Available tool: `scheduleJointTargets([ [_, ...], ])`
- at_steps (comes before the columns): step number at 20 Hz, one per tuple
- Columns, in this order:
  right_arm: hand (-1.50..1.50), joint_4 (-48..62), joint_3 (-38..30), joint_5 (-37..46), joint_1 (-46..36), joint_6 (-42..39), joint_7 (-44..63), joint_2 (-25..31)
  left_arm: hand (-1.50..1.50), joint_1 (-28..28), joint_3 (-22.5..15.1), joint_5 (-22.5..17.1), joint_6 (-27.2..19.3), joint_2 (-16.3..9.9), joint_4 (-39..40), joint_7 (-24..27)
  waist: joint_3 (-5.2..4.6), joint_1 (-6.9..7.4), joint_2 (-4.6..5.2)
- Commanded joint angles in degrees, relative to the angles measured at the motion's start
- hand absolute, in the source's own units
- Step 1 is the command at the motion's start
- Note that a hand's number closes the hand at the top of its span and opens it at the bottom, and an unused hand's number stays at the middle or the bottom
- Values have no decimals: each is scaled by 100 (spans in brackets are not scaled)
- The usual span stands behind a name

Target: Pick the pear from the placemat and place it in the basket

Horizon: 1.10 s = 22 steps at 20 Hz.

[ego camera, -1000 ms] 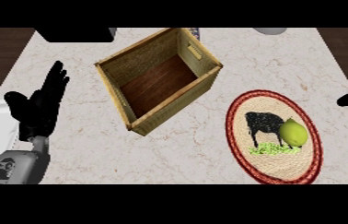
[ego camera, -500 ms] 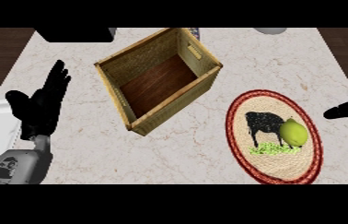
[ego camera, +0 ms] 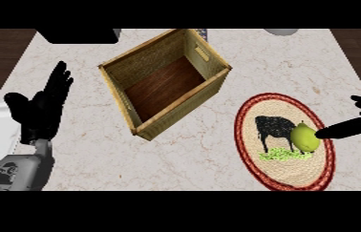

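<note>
head view: steep look down at a pale marbled counter.
pear: yellow-green, lying on the right half of the placemat, just right of the printed black cow, over the green grass patch.
placemat: oval, woven tan with a red rim, at the right of the counter, apart from the basket.
basket: square woven box with a dark wooden floor, turned at an angle, left of the placemat and nearer the middle; nothing lies inside it.
right hand: comes in from the right edge; a straight black finger points left and its tip touches the pear's right side. another fingertip shows higher up at the edge. nothing is curled round the fruit, so the hand reads as unclenched.
left hand: at the left edge, fingers straight and pointing up, thumb spread out, holding nothing, resting above its grey forearm.
far edge: a dark block at the upper left and a pale round object at the upper right, both cut off.
</note>
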<state>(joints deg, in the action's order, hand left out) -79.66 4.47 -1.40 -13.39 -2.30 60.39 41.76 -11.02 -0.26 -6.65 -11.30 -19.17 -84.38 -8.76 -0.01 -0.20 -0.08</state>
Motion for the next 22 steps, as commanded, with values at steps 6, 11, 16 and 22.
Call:
scheduleJointTargets([
  [6,-150,-309,2,1062,-17,313,464,-723,0,173,222,202,181,143,-68,108,0,35,5],
  [11,-150,-272,-428,1206,339,88,-6,-900,0,-28,100,440,98,376,-302,-352,2,21,4],
  [16,-150,-82,-369,1705,443,445,-294,-1469,0,-73,467,314,451,282,161,72,1,23,8],
  [22,-150,-153,-602,1787,777,113,-279,-1413,0,466,384,436,555,415,-312,171,1,21,1],
])
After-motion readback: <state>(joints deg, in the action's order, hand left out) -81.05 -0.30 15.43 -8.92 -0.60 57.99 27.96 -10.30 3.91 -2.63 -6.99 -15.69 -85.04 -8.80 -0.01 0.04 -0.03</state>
